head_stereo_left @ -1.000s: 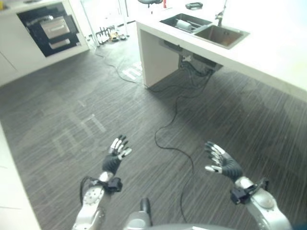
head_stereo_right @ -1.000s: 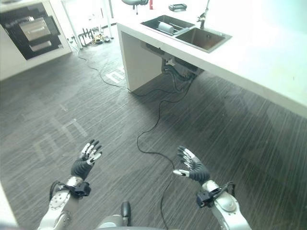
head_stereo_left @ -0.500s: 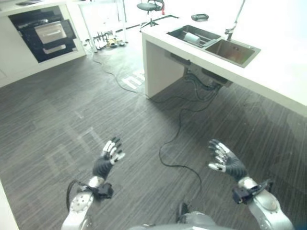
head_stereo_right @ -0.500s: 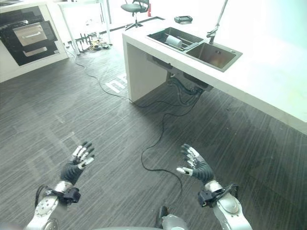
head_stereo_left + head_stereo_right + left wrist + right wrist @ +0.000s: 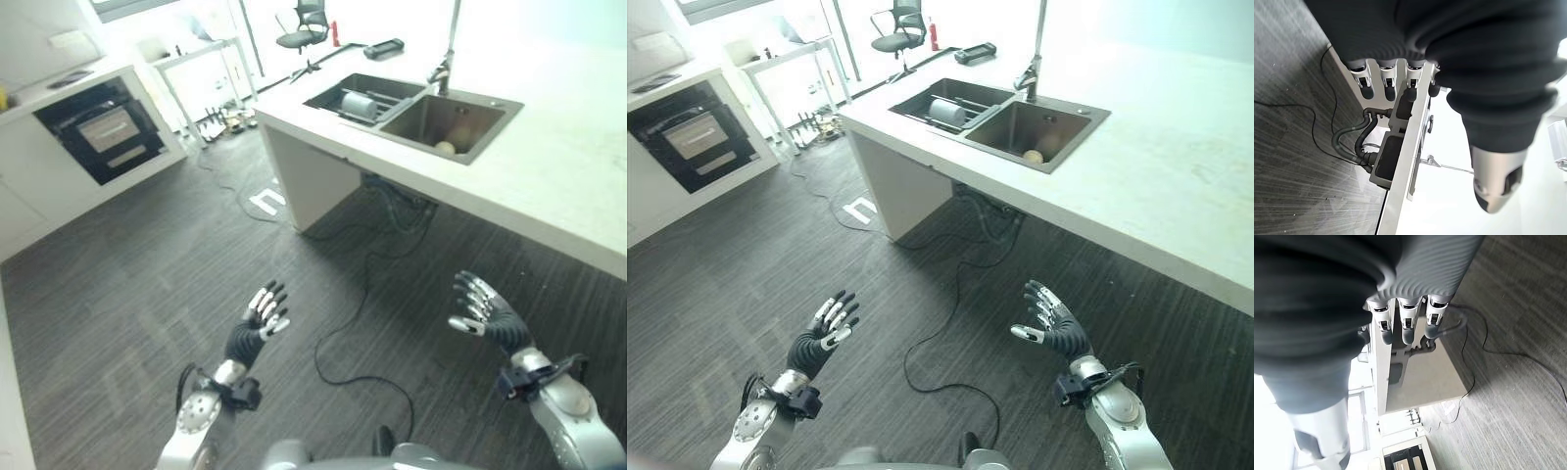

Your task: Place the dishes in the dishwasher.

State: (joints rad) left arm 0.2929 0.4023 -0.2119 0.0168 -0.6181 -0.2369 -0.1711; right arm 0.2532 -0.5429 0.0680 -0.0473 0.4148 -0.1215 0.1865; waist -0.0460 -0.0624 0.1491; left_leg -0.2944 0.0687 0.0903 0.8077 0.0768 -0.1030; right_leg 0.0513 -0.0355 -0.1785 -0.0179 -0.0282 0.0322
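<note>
I held both hands empty, fingers spread: left hand (image 5: pixel 257 326), right hand (image 5: pixel 487 315). Dishes sat well ahead in the sink (image 5: pixel 965 127): a cup (image 5: pixel 942 111) and a small round item (image 5: pixel 1033 156). Approach step, I judged; next, close on the counter (image 5: pixel 1176 186).

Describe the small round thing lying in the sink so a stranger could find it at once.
Start at the long white counter and find the double sink sunk into it beside the tall tap. The round pale object lies on the floor of the nearer, deeper basin, close to its front wall. The neighbouring basin holds a grey cylinder on a rack instead.
</note>
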